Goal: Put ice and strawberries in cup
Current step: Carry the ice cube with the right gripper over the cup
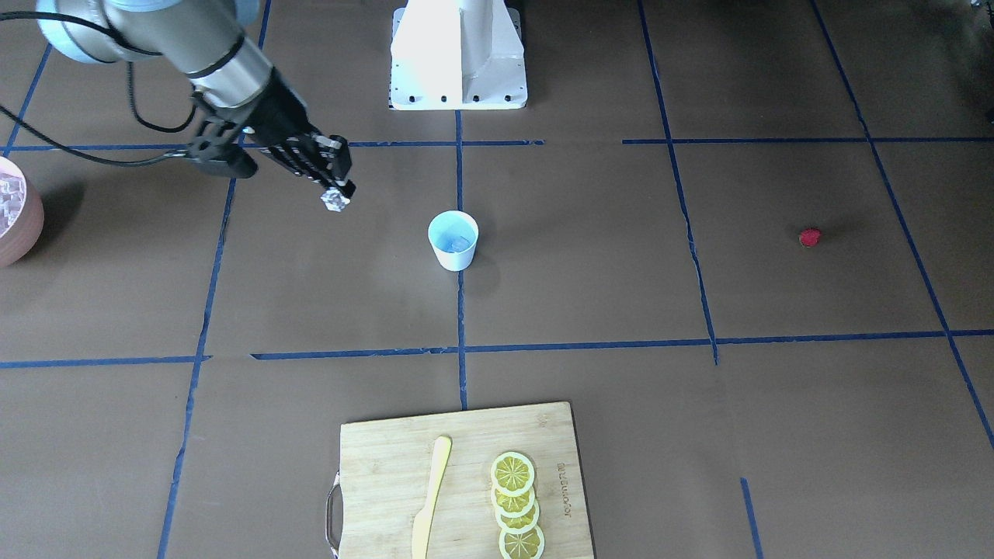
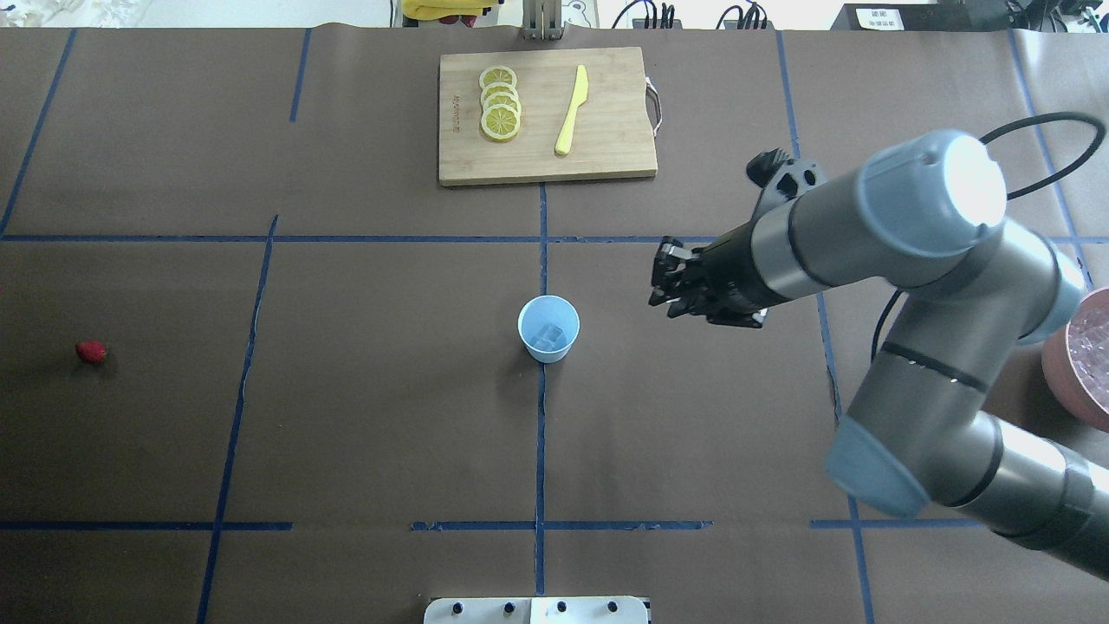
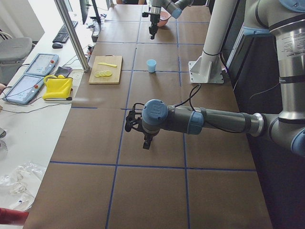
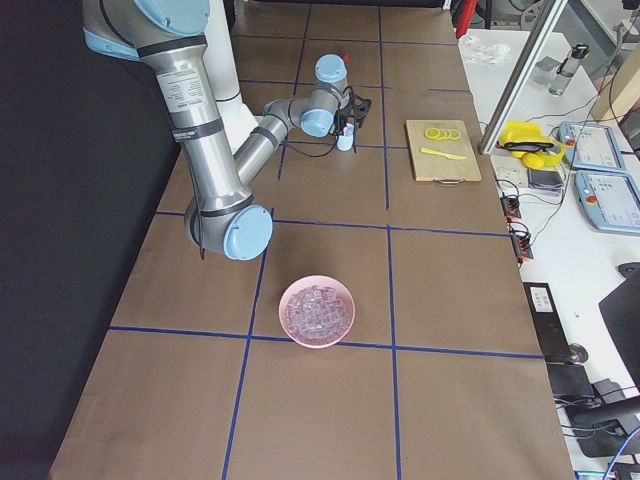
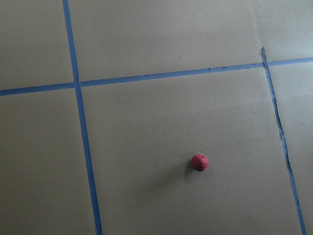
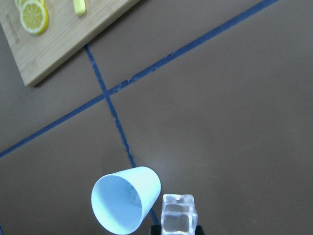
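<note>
One cube [image 1: 335, 201] in right pincer [image 1: 340, 192], bowl [image 1: 22, 225] cropped

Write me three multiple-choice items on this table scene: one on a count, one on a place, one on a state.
1. How many lemon slices lie on the cutting board?
A) two B) four C) six
2. Where is the strawberry?
A) on that board B) in the pink bowl C) on the bare table, apart from the cup
3. What state is the right tool in?
A) open and empty B) shut on an ice cube C) shut on the knife

Answers:
1 B: four overlapping slices show in a row.
2 C: it lies alone, far to the cup's side.
3 B: the right wrist view shows the cube gripped at the tip.
</note>
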Controlling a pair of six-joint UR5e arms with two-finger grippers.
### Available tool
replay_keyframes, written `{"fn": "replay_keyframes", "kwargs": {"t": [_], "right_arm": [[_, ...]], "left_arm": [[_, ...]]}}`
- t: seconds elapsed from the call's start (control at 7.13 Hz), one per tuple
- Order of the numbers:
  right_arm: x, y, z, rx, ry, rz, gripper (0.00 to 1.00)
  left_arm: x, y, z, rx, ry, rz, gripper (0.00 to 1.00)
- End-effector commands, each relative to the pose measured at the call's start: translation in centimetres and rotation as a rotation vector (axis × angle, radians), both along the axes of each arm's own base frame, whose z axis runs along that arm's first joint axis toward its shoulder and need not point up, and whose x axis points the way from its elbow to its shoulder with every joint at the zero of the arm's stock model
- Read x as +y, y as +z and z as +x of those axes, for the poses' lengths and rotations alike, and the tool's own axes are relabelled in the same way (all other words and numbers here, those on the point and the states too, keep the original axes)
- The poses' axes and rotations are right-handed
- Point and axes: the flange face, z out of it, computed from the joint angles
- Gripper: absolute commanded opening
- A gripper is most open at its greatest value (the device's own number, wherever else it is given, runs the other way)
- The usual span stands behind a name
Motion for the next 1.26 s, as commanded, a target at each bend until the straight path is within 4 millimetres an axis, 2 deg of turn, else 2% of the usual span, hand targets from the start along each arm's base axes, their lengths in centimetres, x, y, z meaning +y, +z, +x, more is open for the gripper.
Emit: {"fn": "replay_keyframes", "kwargs": {"t": [0.0,0.28,0.42,0.7,0.84,0.98,1.12], "right_arm": [[2.3,-3.4,-8.4,0.001,0.005,0.014,0.02],[2.3,-3.5,-11.1,0.022,0.012,0.025,0.06],[1.9,-4.0,-11.8,0.023,0.015,0.026,0.06],[1.5,-3.3,-12.3,0.043,0.031,0.034,0.08],[1.2,-3.2,-12.8,0.051,0.034,0.032,0.17],[1.2,-3.3,-12.8,0.048,0.036,0.03,0.42],[1.1,-3.3,-12.9,0.049,0.036,0.029,0.57]], "left_arm": [[0.0,0.0,0.0,0.001,-0.001,-0.002,1.0],[0.1,0.1,0.0,0.001,-0.001,-0.005,1.0],[0.1,0.1,0.0,0.001,-0.001,-0.005,1.0],[0.1,0.0,0.0,0.001,-0.001,-0.003,1.0],[0.1,0.0,0.0,0.001,-0.001,-0.003,1.0],[0.1,0.0,0.0,0.001,-0.001,-0.003,1.0],[0.1,0.0,0.0,0.001,-0.001,-0.003,1.0]]}}
